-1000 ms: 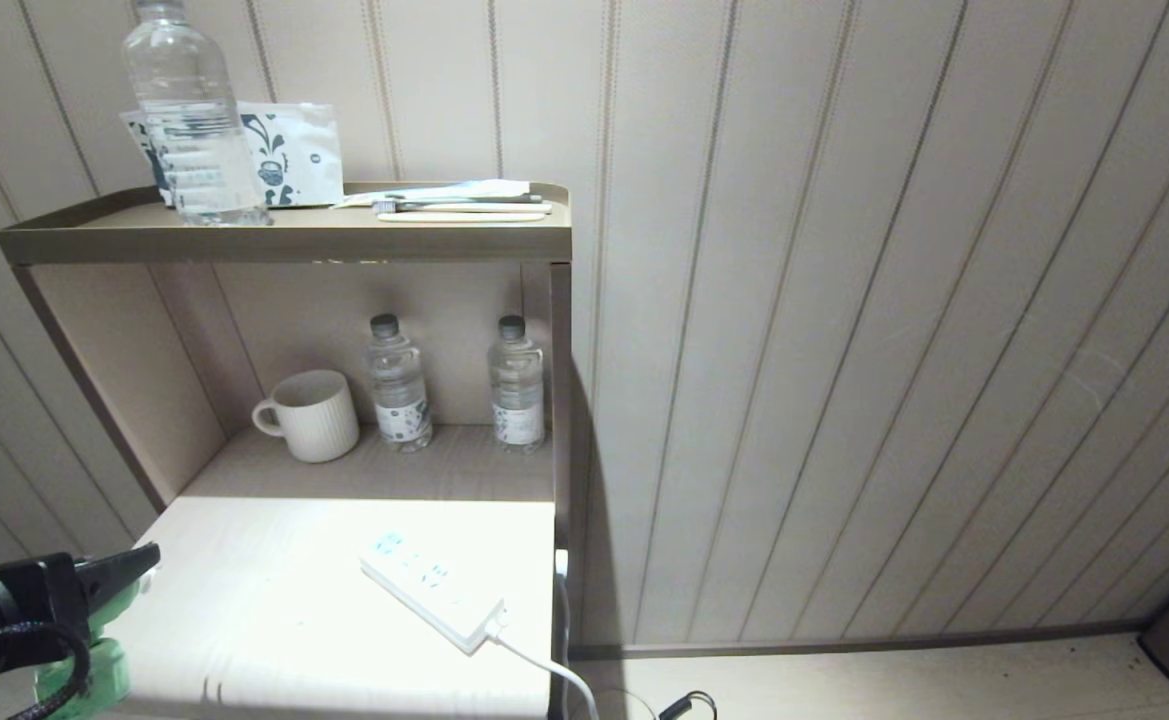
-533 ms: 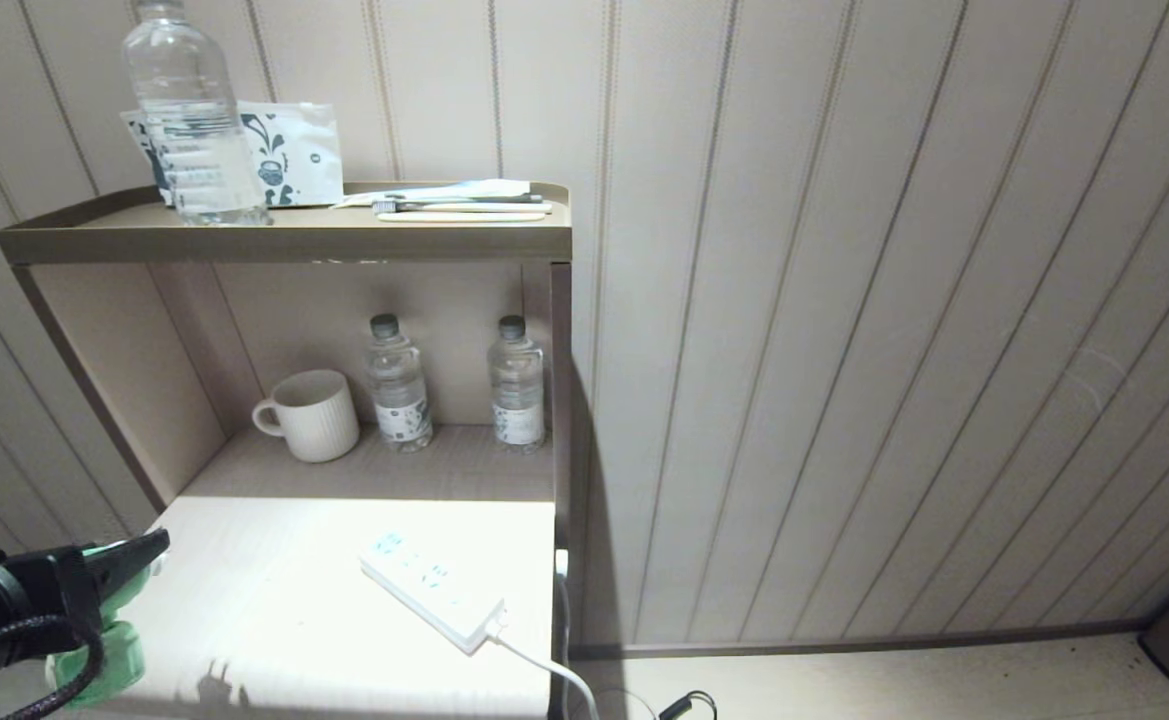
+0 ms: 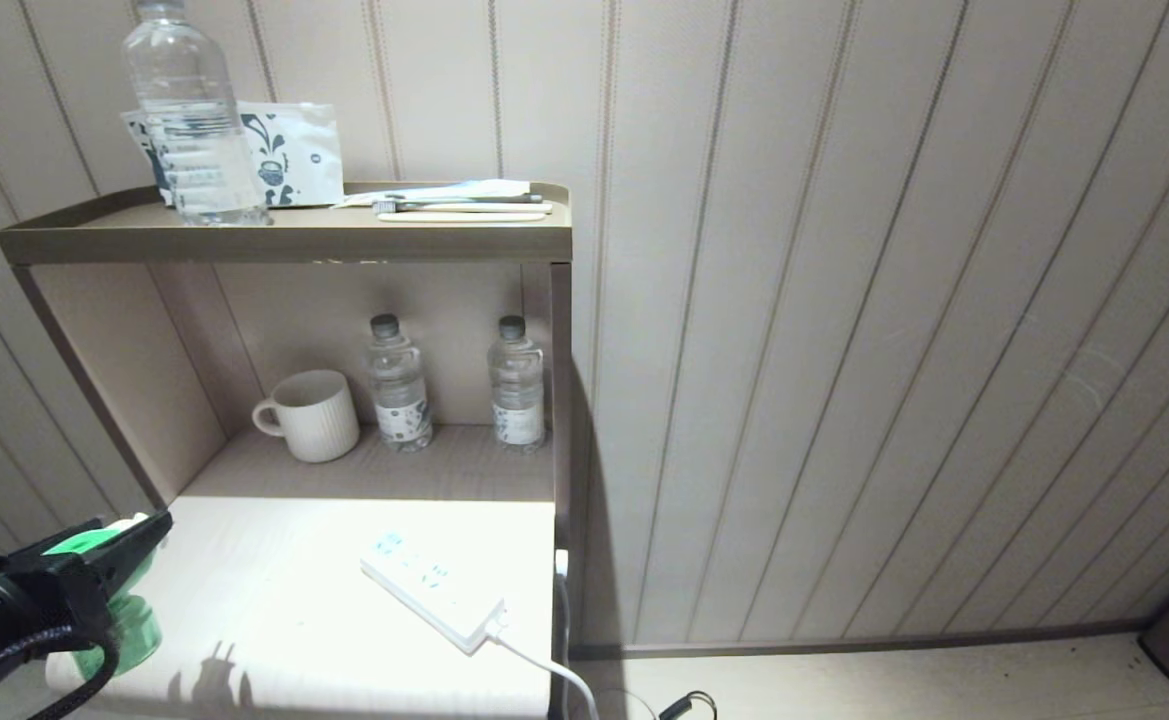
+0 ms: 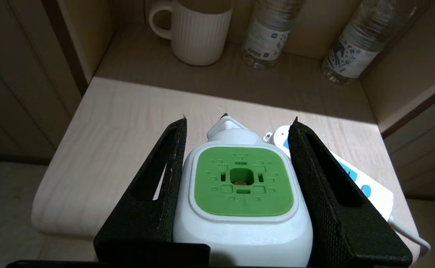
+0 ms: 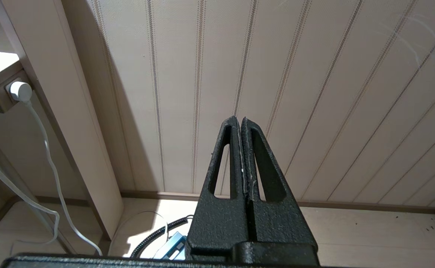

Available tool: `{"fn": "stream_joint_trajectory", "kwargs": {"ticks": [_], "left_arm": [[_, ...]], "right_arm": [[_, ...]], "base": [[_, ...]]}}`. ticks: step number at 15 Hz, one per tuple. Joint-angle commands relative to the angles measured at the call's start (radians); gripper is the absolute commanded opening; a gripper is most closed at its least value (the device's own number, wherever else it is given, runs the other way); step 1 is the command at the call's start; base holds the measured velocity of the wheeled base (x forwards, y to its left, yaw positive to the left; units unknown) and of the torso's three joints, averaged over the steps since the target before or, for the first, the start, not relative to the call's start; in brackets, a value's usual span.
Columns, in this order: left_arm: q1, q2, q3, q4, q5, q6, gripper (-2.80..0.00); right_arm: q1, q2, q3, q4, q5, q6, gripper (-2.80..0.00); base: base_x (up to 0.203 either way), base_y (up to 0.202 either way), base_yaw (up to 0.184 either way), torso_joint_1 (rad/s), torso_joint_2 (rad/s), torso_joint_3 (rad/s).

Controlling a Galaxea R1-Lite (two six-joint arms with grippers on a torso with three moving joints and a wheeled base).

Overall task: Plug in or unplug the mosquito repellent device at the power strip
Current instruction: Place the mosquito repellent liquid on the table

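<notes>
Bedside shelf (image 3: 344, 610) | left pincer (image 4: 239, 149) clamps mosquito repellent device (image 4: 243, 186)

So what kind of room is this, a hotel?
Likely a hotel room: a bedside-style shelf unit against panelled wall, holding small water bottles, a ribbed mug, and wrapped toiletries on top.

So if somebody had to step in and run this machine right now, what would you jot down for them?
Left pincer: shut on the mosquito repellent device, carried in the air at the left front edge of the table.
Right pincer: shut, empty, facing the wall panelling, away from the job.
Power strip: flat on the table near its right edge, every visible socket free, cable hanging off the side.
Done: device gripped.
Left: carry it over to the strip, line up the prongs with a socket, press in, let go.
</notes>
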Motion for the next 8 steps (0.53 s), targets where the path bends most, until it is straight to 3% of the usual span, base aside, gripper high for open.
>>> {"fn": "stream_joint_trajectory", "kwargs": {"ticks": [1,5,8], "left_arm": [[0.0,0.012,0.058,-0.098,0.0,0.012,-2.8],[0.0,0.161,0.183,-0.381,0.0,0.024,-2.8],[0.006,0.357,0.209,-0.661,0.032,0.024,-2.8]], "right_arm": [[0.0,0.003,0.0,0.003,-0.001,-0.001,-2.8],[0.0,0.003,0.0,0.003,0.0,-0.001,-2.8],[0.0,0.003,0.0,0.003,0.001,-0.001,-2.8]], "base": [[0.0,0.0,0.0,0.0,0.0,0.0],[0.0,0.0,0.0,0.0,0.0,0.0],[0.0,0.0,0.0,0.0,0.0,0.0]]}}
